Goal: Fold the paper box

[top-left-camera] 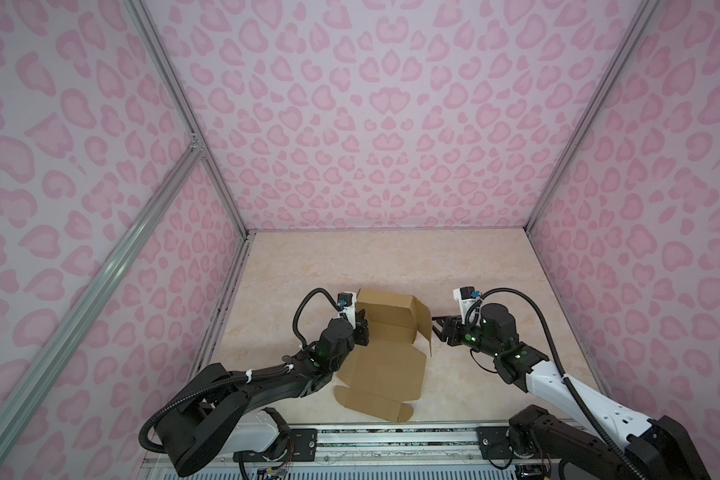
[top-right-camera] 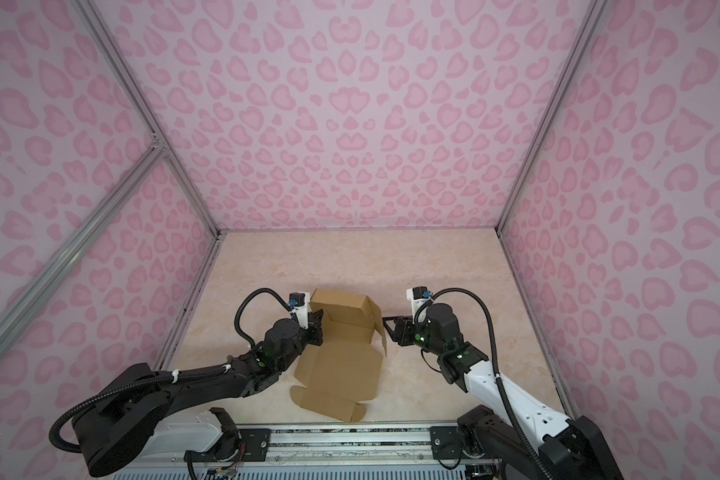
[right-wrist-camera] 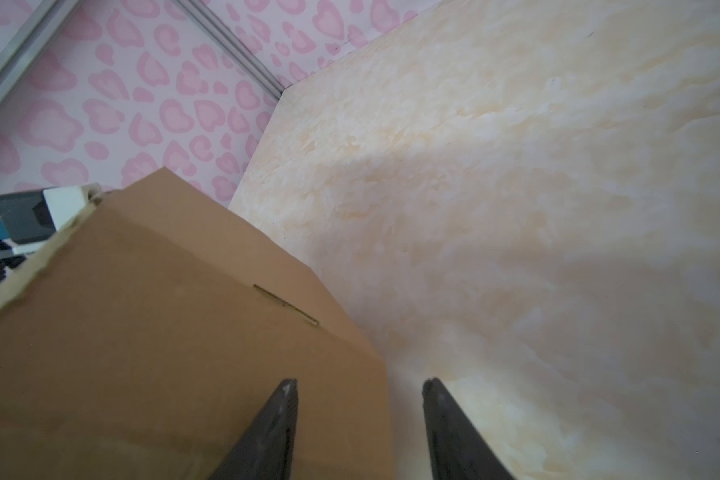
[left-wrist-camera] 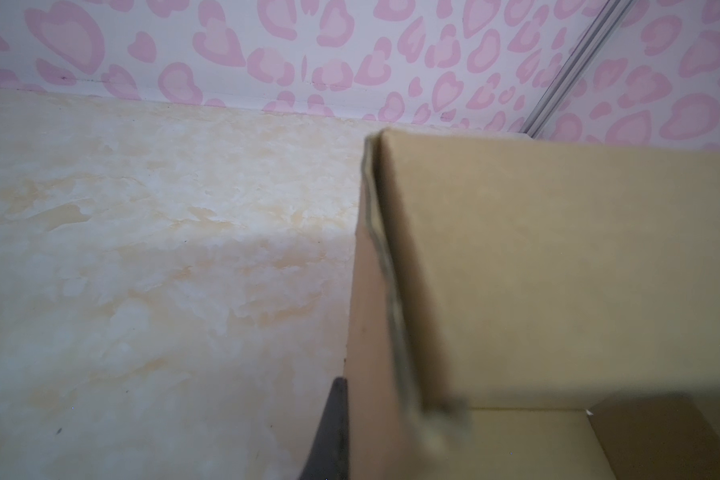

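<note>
Nearest the lens, on the near side of the paper box [top-left-camera: 385, 370]: mounting rail [top-left-camera: 391, 440] carrying both arm bases. Just beyond that rail, set on the bench [top-left-camera: 391, 257], with lid panel and tabs flat toward the rail and the far half raised into walls. Half folded at best, by the look of it.

Pinched at the box's left wall by the left gripper [top-left-camera: 361, 326], jaws together on the cardboard. Only the outer finger [left-wrist-camera: 333, 419] visible in the wrist view, the inner one hidden behind the wall. Likely gripped there to hold that wall upright and to pin the box against sliding.

Just beside the box's right flap [top-left-camera: 424, 328]: right gripper [top-left-camera: 436, 330], jaws apart, gripping nothing, one finger [right-wrist-camera: 281, 419] in front of the flap, its mate over bare bench. Probably poised so to take or push that splayed flap inward. Leaning outward, not yet tucked; thin card, apt to spring back if let go.
</note>
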Available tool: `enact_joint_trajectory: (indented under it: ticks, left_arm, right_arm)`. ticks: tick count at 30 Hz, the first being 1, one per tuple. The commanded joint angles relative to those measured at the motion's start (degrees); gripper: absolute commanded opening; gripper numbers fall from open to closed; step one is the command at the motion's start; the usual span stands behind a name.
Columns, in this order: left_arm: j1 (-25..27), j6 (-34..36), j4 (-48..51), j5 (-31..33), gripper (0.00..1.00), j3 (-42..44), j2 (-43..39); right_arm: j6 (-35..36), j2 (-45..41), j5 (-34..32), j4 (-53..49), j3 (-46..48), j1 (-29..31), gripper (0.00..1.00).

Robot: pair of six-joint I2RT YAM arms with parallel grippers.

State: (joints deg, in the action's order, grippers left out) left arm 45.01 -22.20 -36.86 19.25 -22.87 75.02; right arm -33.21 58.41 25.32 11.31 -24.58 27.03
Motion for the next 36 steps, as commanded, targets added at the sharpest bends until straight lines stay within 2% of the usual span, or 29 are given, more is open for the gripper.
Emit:
enact_joint_trajectory:
  ticks: [1,13,18,25,36]
  left_arm:
    - [0.0,0.1,-3.2,-1.0,0.04,0.1,0.7]
    - [0.1,-0.4,-3.9,-0.3,0.04,1.1,2.2]
    - [0.1,0.2,-4.2,0.2,0.03,1.2,2.5]
    - [0.3,0.9,-4.4,0.7,0.04,1.2,3.5]
    - [2.5,3.3,-5.1,3.7,0.03,1.4,3.9]
  right_arm:
    - [1.2,2.2,-0.1,5.6,1.3,0.4,0.51]
    - [1.6,3.2,1.1,7.6,2.6,4.4,0.51]
    - [3.1,3.9,-0.3,6.3,2.8,8.0,0.51]
    - [3.9,4.5,-1.6,8.2,3.7,9.5,0.50]
    - [8.3,7.5,-10.0,6.1,0.0,12.7,0.50]
